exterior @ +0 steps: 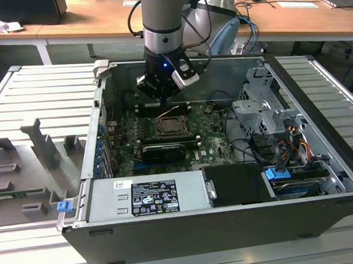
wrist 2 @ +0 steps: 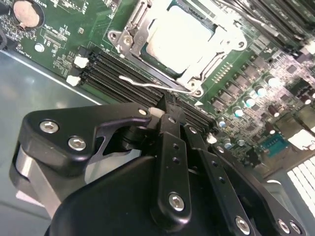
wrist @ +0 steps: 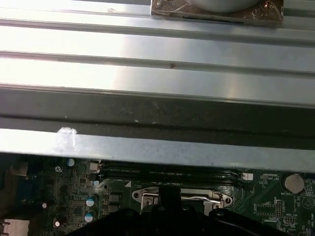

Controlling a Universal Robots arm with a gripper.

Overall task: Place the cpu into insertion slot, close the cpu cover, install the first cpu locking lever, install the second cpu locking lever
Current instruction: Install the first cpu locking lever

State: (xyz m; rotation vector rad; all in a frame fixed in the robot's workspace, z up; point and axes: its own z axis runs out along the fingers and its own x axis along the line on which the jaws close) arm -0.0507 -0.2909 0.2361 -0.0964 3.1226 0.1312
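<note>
1 PC case [exterior: 188, 238] lies open on a ribbed metal table [exterior: 38, 92], side panel off. Inside, 1 green motherboard [exterior: 213, 145] covers the floor, with 1 power supply [exterior: 147, 195] at the near edge and 1 drive cage [exterior: 261, 113] toward the exterior view's right. 1 arm [exterior: 162, 20] comes down from above into the case, its gripper [exterior: 161, 98] just behind the socket [exterior: 174, 127]. In the second wrist view, the gripper [wrist 2: 170, 115] has its black fingers [wrist 2: 172, 142] pressed together, shut, with nothing seen between them; the tips sit by 1 thin wire lever [wrist 2: 147, 84] that runs along the socket's near edge, over the black RAM slots [wrist 2: 115, 73]. Cannot tell if the tips touch the lever. 1 cpu [wrist 2: 183, 35] sits in the socket, silvery top up, and 1 cover [wrist 2: 135, 32] lies flat around it as a metal frame. 1 coin cell [wrist 2: 25, 14] sits on the board well away from the socket. White slot clips [wrist 2: 78, 70] mark the RAM slot ends. In the first wrist view, the cover [wrist: 147, 199] edge and lever [wrist: 197, 197] show just beyond the case wall [wrist: 157, 147].
</note>
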